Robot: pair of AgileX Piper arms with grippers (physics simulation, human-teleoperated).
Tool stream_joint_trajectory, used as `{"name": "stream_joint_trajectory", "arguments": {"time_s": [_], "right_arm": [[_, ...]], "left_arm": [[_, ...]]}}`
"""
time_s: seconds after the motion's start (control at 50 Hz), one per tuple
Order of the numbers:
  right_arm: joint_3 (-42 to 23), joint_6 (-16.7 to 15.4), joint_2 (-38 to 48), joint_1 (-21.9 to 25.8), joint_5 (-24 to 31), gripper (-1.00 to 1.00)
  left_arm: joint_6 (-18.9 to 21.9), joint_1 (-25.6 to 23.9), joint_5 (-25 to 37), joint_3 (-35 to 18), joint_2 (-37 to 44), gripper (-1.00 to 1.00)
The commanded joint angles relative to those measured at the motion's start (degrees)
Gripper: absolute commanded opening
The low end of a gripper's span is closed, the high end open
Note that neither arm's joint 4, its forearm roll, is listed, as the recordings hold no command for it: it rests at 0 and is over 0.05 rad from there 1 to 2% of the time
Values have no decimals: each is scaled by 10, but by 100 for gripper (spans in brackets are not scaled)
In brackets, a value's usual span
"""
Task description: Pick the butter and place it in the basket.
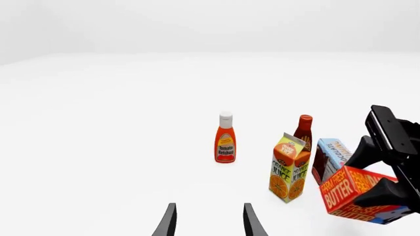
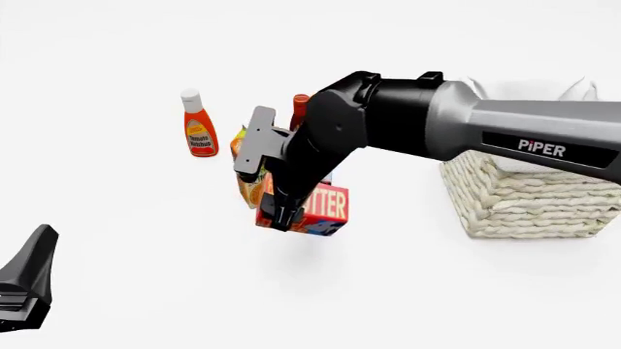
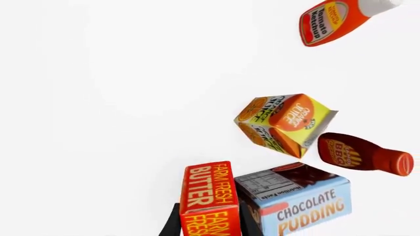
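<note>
In the left wrist view, the butter [image 1: 357,195] is clamped in the right claw [image 1: 387,189], tilted and lifted above the white desk [image 1: 111,147]. The left claw [image 1: 208,219] shows only two dark fingertips standing apart, with nothing between them. Four other groceries stand on the desk: one tomato ketchup bottle [image 1: 225,138], one orange juice carton [image 1: 289,167], one BBQ sauce bottle [image 1: 304,129] behind the carton, and one chocolate pudding box [image 1: 330,158] just beside the carton.

In the front view, the right arm reaches in from the right, and its claw grips the butter from above, off the desk, in front of the other groceries. The basket [image 2: 529,196] sits well apart on the right, largely behind the arm. The left claw is at the lower left corner; its opening is hard to read here.

In the right wrist view, the butter sits between the two fingers [image 3: 172,223], which are closed on its sides. The pudding box appears just beside it, though the gap between them cannot be judged.
</note>
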Motion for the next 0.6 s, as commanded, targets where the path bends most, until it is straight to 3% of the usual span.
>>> {"name": "stream_joint_trajectory", "arguments": {"time_s": [0.02,0.6], "right_arm": [[-3,19,-19,4,2,-100],[5,18,-54,-14,10,-100]], "left_arm": [[0,0,0,0,0,100],[0,0,0,0,0,100]]}}
